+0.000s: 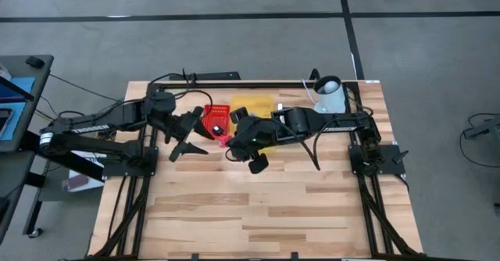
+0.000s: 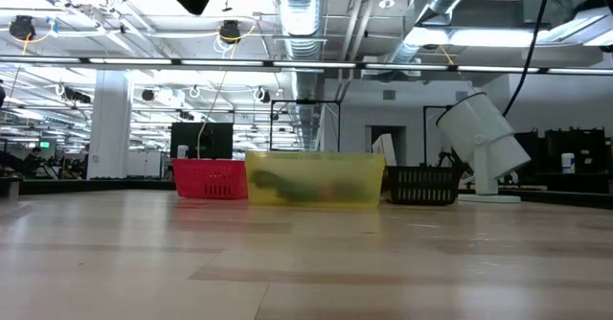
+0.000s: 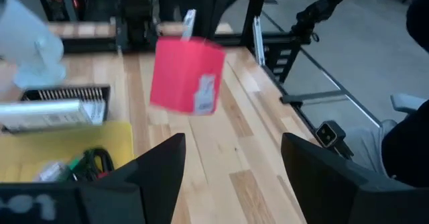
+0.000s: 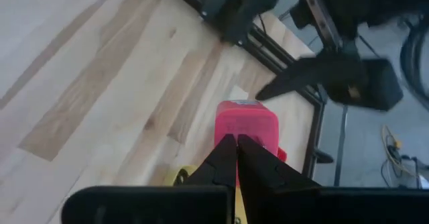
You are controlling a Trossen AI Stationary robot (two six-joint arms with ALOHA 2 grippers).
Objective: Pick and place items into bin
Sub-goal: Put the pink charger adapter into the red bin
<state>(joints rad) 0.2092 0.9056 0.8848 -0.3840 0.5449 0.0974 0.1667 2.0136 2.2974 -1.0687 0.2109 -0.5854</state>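
Note:
My right gripper [image 1: 231, 141] is shut on a small pink-red box [image 1: 225, 141] with a white label, held above the table next to the red basket [image 1: 216, 119]. My left gripper [image 1: 194, 134] is open and empty just to the box's left, pointing at it; the box [image 3: 186, 76] shows ahead of my left gripper's spread fingers [image 3: 231, 158]. The yellow bin [image 1: 258, 105] stands behind my right gripper, and a green stick and black cable [image 3: 87, 162] lie in it. My right gripper pinches the pink-red box at one edge [image 4: 236, 129] between its two fingertips [image 4: 224, 150]. The fingers come slanting down from the table's right side. The box is lifted clear of the table and sticks out beyond the fingertips.
A red basket [image 2: 209, 178], the yellow bin [image 2: 314, 178] and a black basket [image 2: 421, 184] stand in a row at the table's far side. A white lamp-like object [image 1: 330, 94] stands at the far right corner. The near half of the wooden table [image 1: 250, 214] is bare.

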